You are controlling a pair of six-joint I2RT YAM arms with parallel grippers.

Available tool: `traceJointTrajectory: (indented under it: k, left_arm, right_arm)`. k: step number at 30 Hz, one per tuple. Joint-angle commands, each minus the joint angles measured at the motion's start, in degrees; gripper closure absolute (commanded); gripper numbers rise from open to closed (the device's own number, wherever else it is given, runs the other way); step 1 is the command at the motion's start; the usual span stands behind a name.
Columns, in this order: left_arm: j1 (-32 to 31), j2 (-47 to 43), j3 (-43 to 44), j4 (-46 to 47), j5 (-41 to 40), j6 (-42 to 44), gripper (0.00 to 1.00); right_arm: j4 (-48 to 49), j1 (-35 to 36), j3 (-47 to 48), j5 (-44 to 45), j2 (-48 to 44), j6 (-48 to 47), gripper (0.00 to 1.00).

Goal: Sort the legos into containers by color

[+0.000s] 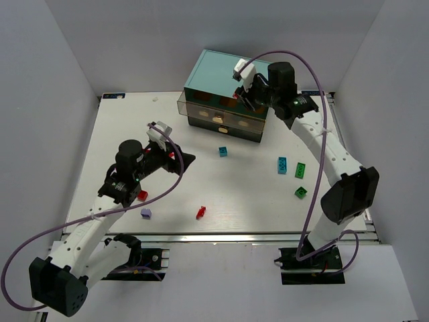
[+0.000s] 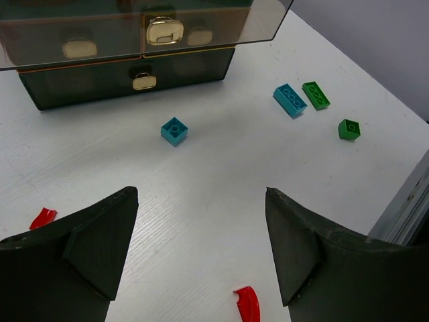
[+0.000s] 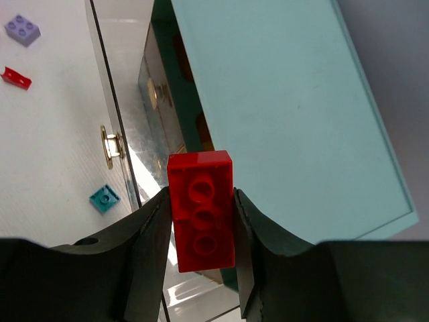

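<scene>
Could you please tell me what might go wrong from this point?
1. The right gripper holds the red brick near the top front edge of the cabinet; released here, it might land on top or miss the pulled-out drawer.
2. That drawer overhangs the table, so the open left gripper reaching toward the teal brick could bump it.

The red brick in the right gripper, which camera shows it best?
The right wrist view: the red brick fills the centre, hollow underside facing the camera, clamped in the right gripper. In the top view the gripper hides most of it; the left wrist view misses it.
</scene>
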Motion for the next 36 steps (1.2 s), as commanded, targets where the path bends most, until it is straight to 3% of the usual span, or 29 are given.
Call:
traceJointTrajectory:
  k: [1,19,22,24,26,28,30,32,33,34,35,36]
  left_arm:
    - [-0.24,-0.07,-0.47,1.11,2.47,1.16,0.14]
    - [-0.24,0.11,-0.91,2.87,7.92,0.81,0.13]
    - [-0.24,0.19,-1.08,3.13,8.45,0.81,0.14]
    - [-0.24,0.55,-1.17,3.31,8.98,0.54,0.19]
    - [-0.77,1.68,-1.43,3.4,10.21,0.19,0.45]
    - [-0.77,2.83,-1.26,3.4,10.82,-0.42,0.75]
    - [-0.77,5.2,-0.73,3.05,11.0,-1.47,0.82]
    - [-1.82,7.91,1.28,1.39,10.91,-1.92,0.82]
    - [-1.82,8.97,1.9,0.07,10.13,-2.09,0.79]
    - [-2.69,10.12,2.52,-2.03,9.43,-2.79,0.73]
    - [-4.18,11.35,3.91,-3.01,7.24,-3.23,0.61]
    - [-5.15,14.23,4.88,-6.33,6.35,-4.11,0.57]
  right_arm:
    - [4.59,-0.69,-1.01,0.41,-0.89,-0.66,0.84]
    - [2.22,-3.23,-1.81,-3.54,2.63,-0.84,0.31]
    - [1.7,-3.59,-1.19,-4.16,2.02,-0.23,0.31]
    - [1.52,-3.67,-1.27,-5.99,-0.08,1.26,0.34]
    - [0.65,-4.02,-3.46,-12.46,-5.07,4.86,0.61]
    - [1.16,-3.94,-8.19,-18.54,-9.82,8.8,1.0]
    - [5.72,-4.03,-21.05,-28.12,-19.05,10.58,1.0]
    - [9.23,-3.94,-30.15,-37.35,-27.37,10.41,0.99]
    - [10.12,-3.85,-38.63,-39.56,-29.95,9.97,0.83]
    - [10.83,-3.94,-42.72,-41.23,-32.15,9.27,0.48]
    - [12.84,-3.94,-46.76,-42.73,-36.87,7.53,0.35]
    - [13.12,-4.03,-53.5,-42.57,-39.44,5.68,0.27]
